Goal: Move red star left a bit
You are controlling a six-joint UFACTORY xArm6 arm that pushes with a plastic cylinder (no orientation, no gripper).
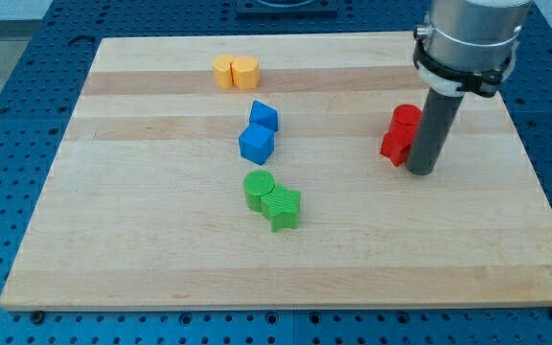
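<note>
Tip against the red blocks, at the view's right.

My tip (421, 172) — a bare rod, no claw, gripping nothing — stands just right of the red star (392, 148), touching or nearly so. A red cylinder (407, 119) sits against the star's upper side. Wooden board (142, 240) underneath — yellow, blue and green pairs lie well apart to the left.

Wooden board (161, 259) with yellow (235, 72), blue (258, 132), green (273, 200), red blocks (400, 133)
</note>
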